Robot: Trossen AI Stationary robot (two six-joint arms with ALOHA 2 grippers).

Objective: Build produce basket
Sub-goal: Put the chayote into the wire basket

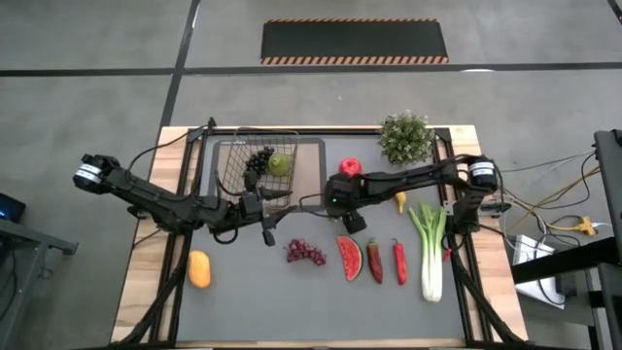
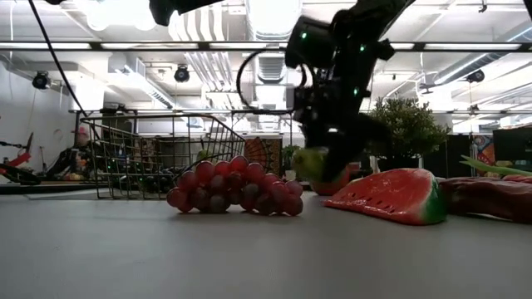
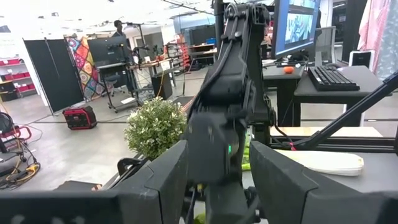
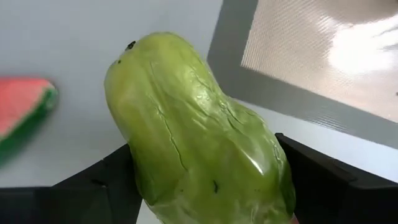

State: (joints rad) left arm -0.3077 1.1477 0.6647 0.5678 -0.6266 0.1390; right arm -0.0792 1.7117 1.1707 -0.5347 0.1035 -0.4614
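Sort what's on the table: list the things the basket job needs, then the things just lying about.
Job: basket with dark grapes and a green pear inside; second pear between the right tool's fingers; red grapes; watermelon slice; chilies; leek; apple; orange fruit.

Lying about: potted plant; tan mat.

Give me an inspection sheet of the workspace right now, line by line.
Surface: grey table top, tan mat under the basket.
Job's things: basket holds dark grapes and a green pear; red grapes, watermelon slice, chilies, leek, orange fruit lie loose.
Clutter: potted plant.
Hands: right hand grips a green pear; left hand at the basket's edge.
Cables: on floor, right.
Surroundings: workshop, person seated far off.
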